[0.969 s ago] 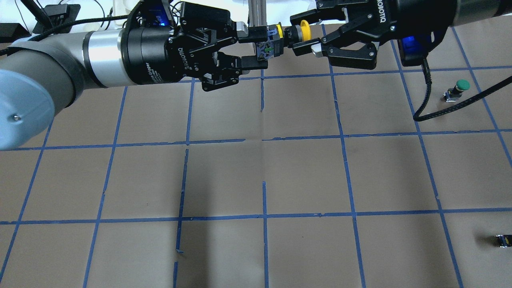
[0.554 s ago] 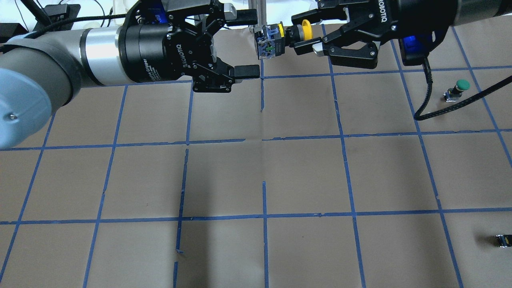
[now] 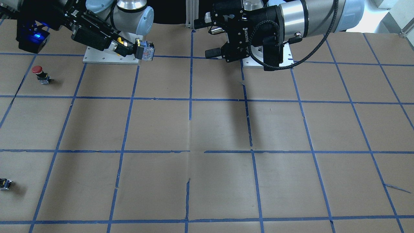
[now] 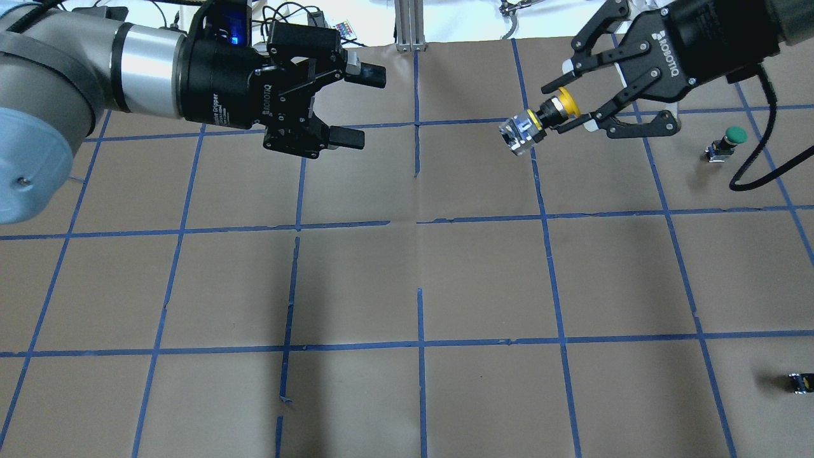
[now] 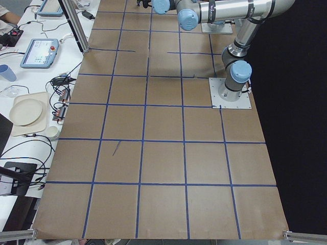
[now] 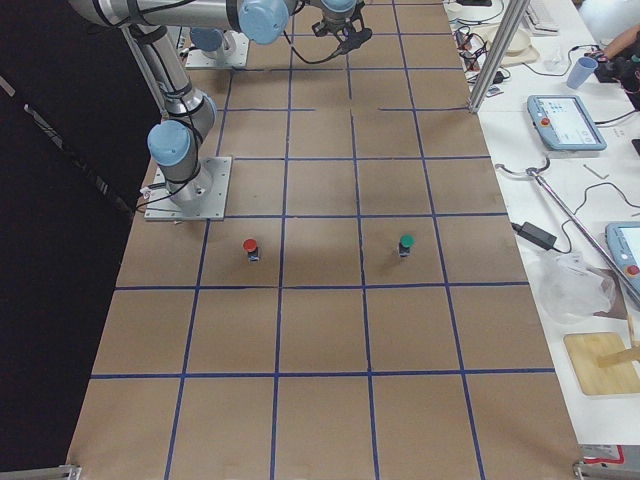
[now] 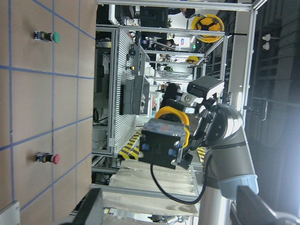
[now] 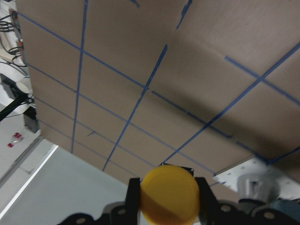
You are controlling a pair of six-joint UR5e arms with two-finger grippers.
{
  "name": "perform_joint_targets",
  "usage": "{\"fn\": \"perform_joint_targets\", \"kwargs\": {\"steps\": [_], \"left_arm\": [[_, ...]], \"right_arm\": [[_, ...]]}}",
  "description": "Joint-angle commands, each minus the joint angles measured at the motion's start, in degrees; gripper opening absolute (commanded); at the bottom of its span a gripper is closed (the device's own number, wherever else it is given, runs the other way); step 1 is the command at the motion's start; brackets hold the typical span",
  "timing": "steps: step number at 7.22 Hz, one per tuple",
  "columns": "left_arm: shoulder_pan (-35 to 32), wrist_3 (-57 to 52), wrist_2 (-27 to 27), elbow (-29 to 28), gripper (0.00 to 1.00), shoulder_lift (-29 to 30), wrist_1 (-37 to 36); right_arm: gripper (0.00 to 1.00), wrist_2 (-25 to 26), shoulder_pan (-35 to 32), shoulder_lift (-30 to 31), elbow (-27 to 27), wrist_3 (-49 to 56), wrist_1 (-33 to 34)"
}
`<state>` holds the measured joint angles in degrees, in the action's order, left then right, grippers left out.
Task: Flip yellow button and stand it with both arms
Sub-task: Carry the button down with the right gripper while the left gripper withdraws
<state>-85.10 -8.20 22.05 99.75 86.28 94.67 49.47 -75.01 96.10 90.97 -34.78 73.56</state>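
Observation:
The yellow button (image 4: 537, 124) hangs in the air in my right gripper (image 4: 563, 119), which is shut on its neck just below the yellow cap. The button lies tilted, with its blocky body toward my left arm. The front view shows the yellow button (image 3: 144, 50) in the right gripper (image 3: 127, 48) above the table. The right wrist view shows the yellow cap (image 8: 168, 194) between the fingers (image 8: 133, 197). My left gripper (image 4: 362, 105) is open and empty, well apart from the button, and also shows in the front view (image 3: 207, 38). The left wrist view faces the button (image 7: 166, 140).
A green-capped button (image 4: 728, 143) stands at the right of the overhead view, with a small dark part (image 4: 801, 381) lower right. A red-capped button (image 3: 40, 73) stands at the front view's left. A metal post (image 4: 407, 25) rises at the table's edge. Brown paper (image 4: 420, 280) with blue tape lines covers the table.
My left gripper opened, let go of the button's body and drew back to the left. My right gripper carried the button to the right and lower in the view, now tilted.

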Motion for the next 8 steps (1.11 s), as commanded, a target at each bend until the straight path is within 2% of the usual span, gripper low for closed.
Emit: {"fn": "perform_joint_targets", "kwargs": {"steps": [1,2,3,4,5,7,8], "left_arm": [[0.0,4.8,9.2,-7.7,0.99,3.1,-1.7],[-0.1,4.7,20.5,-11.6,0.99,5.4,-1.4],[-0.3,4.7,28.3,-13.8,0.99,6.2,-0.6],[-1.0,4.7,36.3,-14.6,0.99,6.2,-0.8],[-1.5,4.7,43.2,-15.9,0.99,6.0,-0.7],[-3.4,4.4,61.0,-16.4,0.99,5.7,0.2],[-3.9,4.4,65.4,-16.4,0.99,5.8,1.2]], "right_arm": [[0.2,16.2,2.9,-0.1,0.6,24.4,-0.2],[0.19,22.4,5.3,-0.2,1.0,39.8,0.0],[0.16,29.9,6.4,-0.6,2.4,55.6,0.6],[0.13,36.1,8.5,-1.2,3.9,64.1,4.1],[0.13,36.4,10.7,-1.3,6.1,74.5,7.7],[0.11,36.7,16.0,-1.3,13.6,96.0,20.3],[0.1,36.1,19.6,-1.3,16.8,106.9,26.0]]}}
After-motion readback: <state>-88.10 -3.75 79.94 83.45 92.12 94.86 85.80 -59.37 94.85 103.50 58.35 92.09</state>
